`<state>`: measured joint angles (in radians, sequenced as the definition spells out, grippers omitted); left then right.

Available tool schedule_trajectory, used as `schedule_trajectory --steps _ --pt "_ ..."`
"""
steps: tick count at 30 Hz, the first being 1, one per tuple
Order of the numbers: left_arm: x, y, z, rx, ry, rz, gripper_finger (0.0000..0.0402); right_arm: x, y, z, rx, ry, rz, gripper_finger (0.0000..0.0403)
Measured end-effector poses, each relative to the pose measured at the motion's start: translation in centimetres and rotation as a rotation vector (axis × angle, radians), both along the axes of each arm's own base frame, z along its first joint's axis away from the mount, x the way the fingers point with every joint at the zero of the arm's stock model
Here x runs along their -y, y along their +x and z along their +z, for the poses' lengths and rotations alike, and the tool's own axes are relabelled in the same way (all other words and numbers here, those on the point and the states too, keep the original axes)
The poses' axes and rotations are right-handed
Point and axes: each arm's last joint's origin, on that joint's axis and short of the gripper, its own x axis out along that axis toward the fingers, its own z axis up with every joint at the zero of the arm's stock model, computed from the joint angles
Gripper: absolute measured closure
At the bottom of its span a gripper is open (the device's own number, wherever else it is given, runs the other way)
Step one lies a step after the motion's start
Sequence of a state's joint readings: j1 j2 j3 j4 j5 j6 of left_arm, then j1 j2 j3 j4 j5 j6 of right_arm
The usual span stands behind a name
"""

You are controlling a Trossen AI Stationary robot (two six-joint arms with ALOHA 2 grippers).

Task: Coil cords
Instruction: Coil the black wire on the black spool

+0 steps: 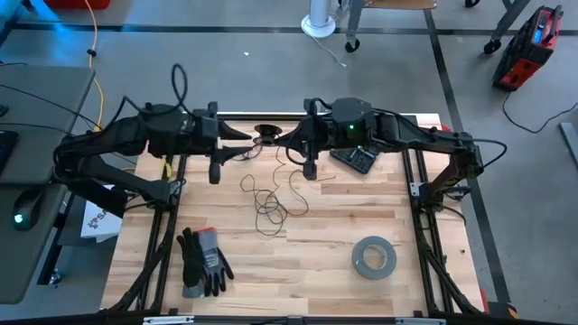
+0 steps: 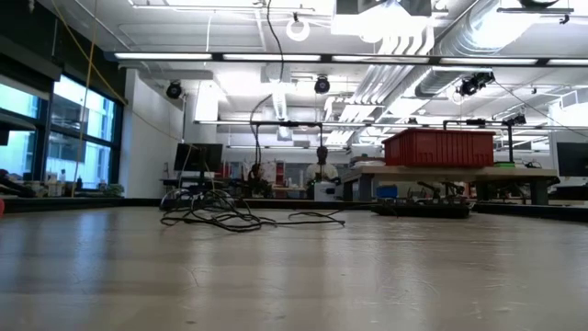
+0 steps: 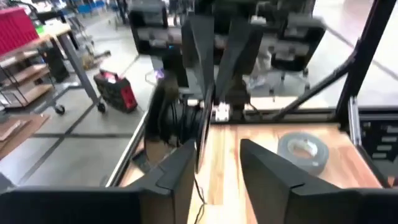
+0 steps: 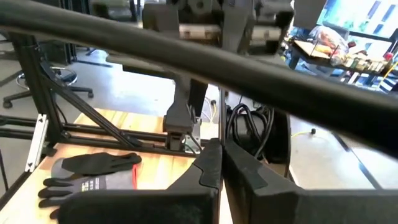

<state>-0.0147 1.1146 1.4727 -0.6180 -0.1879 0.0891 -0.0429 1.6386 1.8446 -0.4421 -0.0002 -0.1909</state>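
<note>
The small round black spool (image 1: 266, 135) is held up near the table's far edge, between my two grippers. Its thin dark cord (image 1: 271, 203) runs down from it and lies in loose loops on the wooden table; the low view shows the cord as a tangle (image 2: 230, 217). My right gripper (image 1: 283, 140) points toward the table's left and is shut on the spool. My left gripper (image 1: 246, 134) points toward the table's right, open, its fingers (image 3: 180, 180) just short of the spool (image 3: 173, 121). My right gripper pinches the spool's thin rim (image 3: 201, 134) between its two fingers, which come at it level from the table's right side. The spool is lifted clear of the table. The cord hangs slack below it.
A grey tape roll (image 1: 373, 257) lies at the near right and a pair of gloves (image 1: 203, 262) at the near left. A black device (image 1: 357, 159) sits under the right arm. A yellow cable end (image 1: 165, 167) is by the left frame rail.
</note>
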Motion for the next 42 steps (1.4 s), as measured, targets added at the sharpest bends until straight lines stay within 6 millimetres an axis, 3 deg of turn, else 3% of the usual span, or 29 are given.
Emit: schedule_trajectory --steps 6,13,17,29,37,42 --pt "0.0 0.9 -0.7 -0.044 0.024 0.016 0.0243 0.0 0.0 0.0 -0.005 -0.014 0.011 0.0402" --pt "-0.1 0.8 -0.4 -0.018 0.018 0.017 0.0241 0.0 0.0 -0.1 -0.011 -0.015 0.02 0.0403" --pt "0.0 0.9 -0.5 -0.032 0.002 -0.002 0.0266 0.0 0.0 -0.1 -0.011 -0.015 0.02 0.0403" --pt "-0.1 1.0 -0.7 -0.042 -0.002 0.012 0.0394 0.0 0.0 -0.1 -0.009 -0.032 0.017 0.0403" --pt "-0.1 0.6 -0.4 -0.013 -0.044 0.056 0.04 -0.1 -0.4 0.6 0.033 -0.019 -0.03 0.0394" --pt "-0.4 -1.8 0.8 0.058 -0.084 0.091 0.0401 0.0 -2.5 2.7 0.112 0.036 -0.069 0.034"
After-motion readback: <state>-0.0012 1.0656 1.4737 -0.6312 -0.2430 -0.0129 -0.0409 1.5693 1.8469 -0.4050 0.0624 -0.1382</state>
